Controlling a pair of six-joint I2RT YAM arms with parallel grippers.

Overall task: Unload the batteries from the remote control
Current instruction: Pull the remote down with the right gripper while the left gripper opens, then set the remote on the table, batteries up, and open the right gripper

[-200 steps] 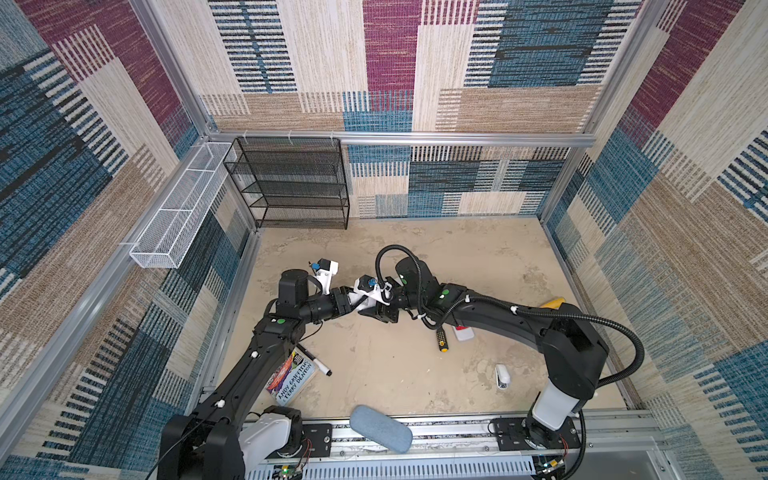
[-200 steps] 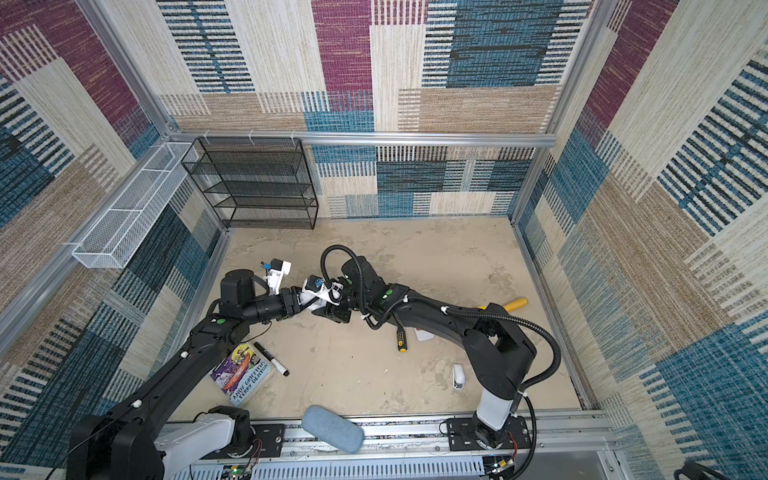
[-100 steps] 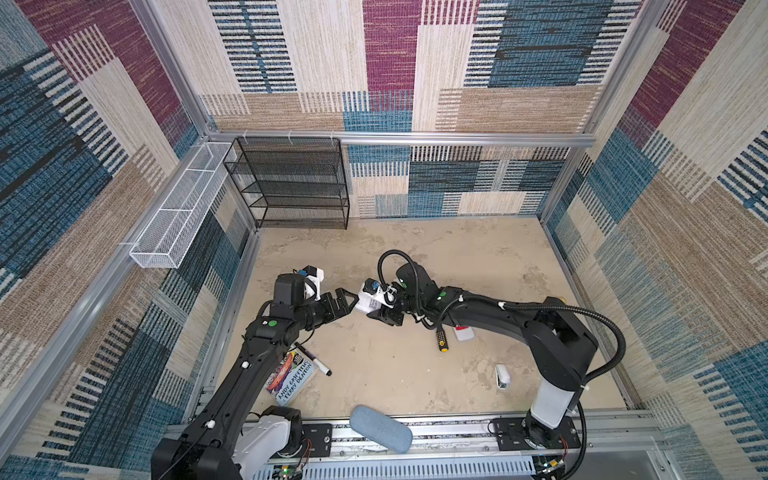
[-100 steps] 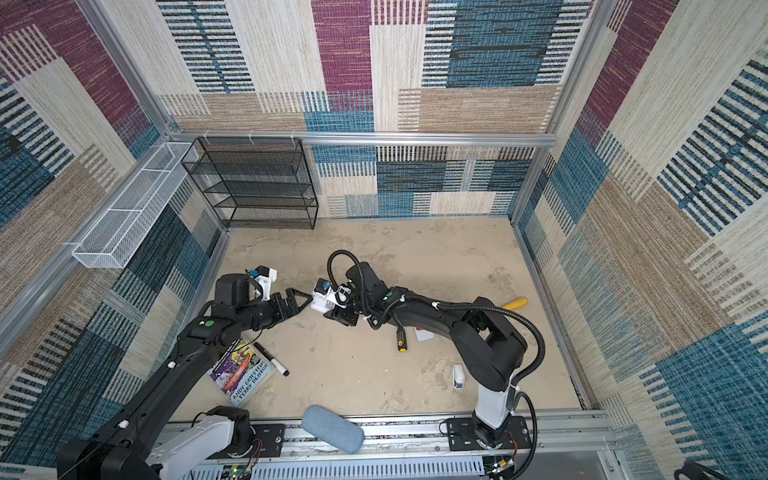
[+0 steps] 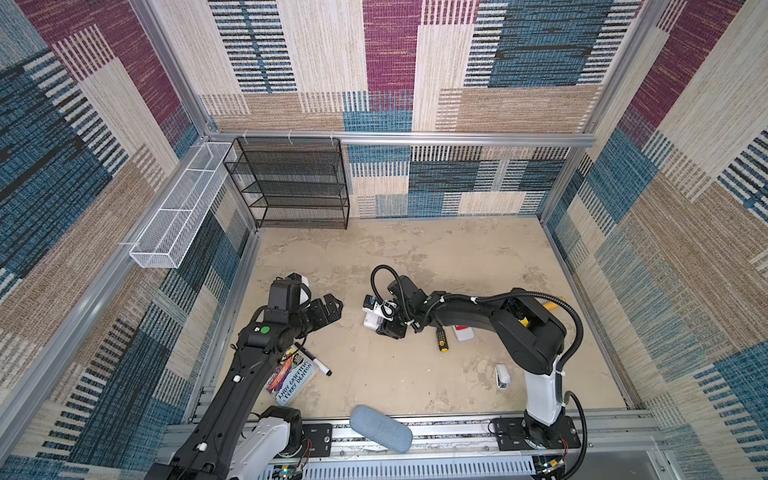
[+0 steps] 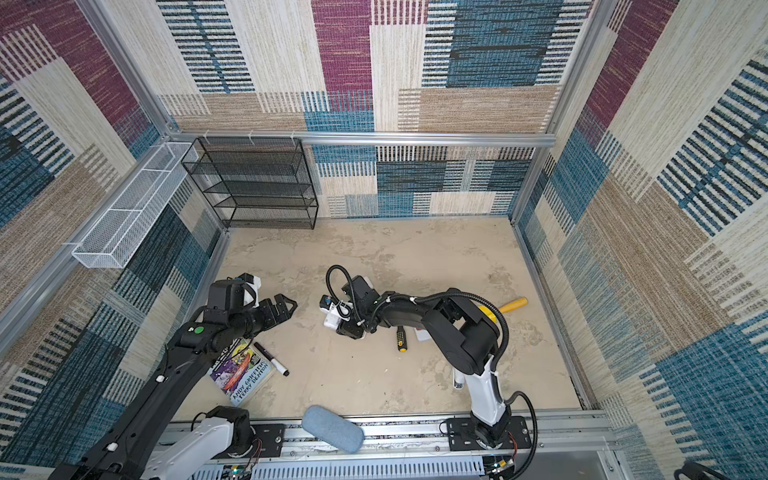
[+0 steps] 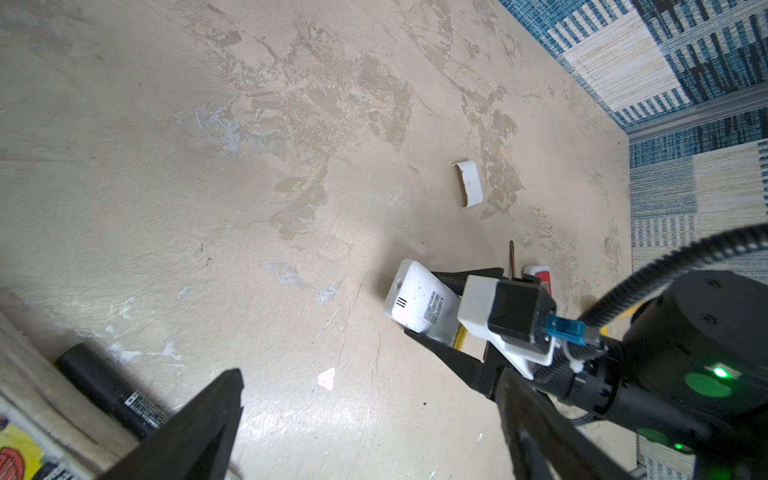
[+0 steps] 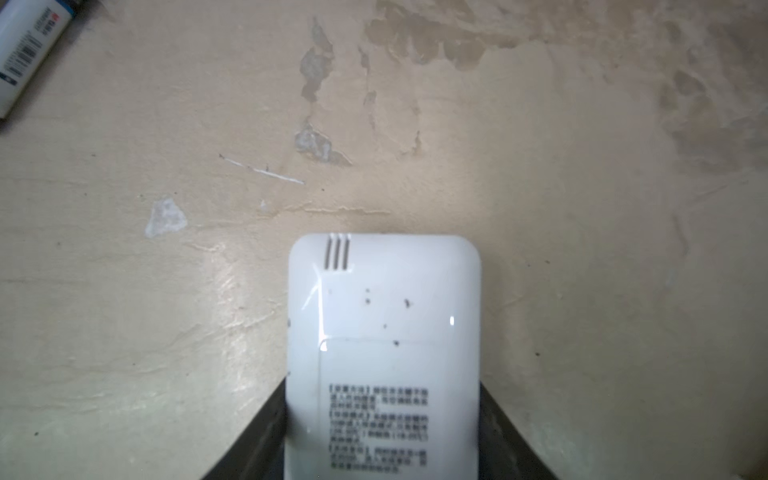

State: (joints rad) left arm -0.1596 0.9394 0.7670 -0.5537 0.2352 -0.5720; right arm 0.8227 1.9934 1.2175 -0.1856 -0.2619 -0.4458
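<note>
Scuffed beige worktop (image 5: 415,257), patchwork walls (image 5: 390,50). One remote (image 8: 382,332) in right pincer (image 8: 382,415); one screwdriver (image 5: 441,337) beside it; left pincer (image 5: 334,309) wide.

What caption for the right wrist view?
Close-up: right claw grips the white remote control, printed back facing the camera, beige tabletop beyond.

White remote (image 8: 384,316): rounded end poking out, printed label side up, pinched at sides by right gripper (image 8: 384,382), mid table (image 5: 436,257). Batteries hidden.
</note>
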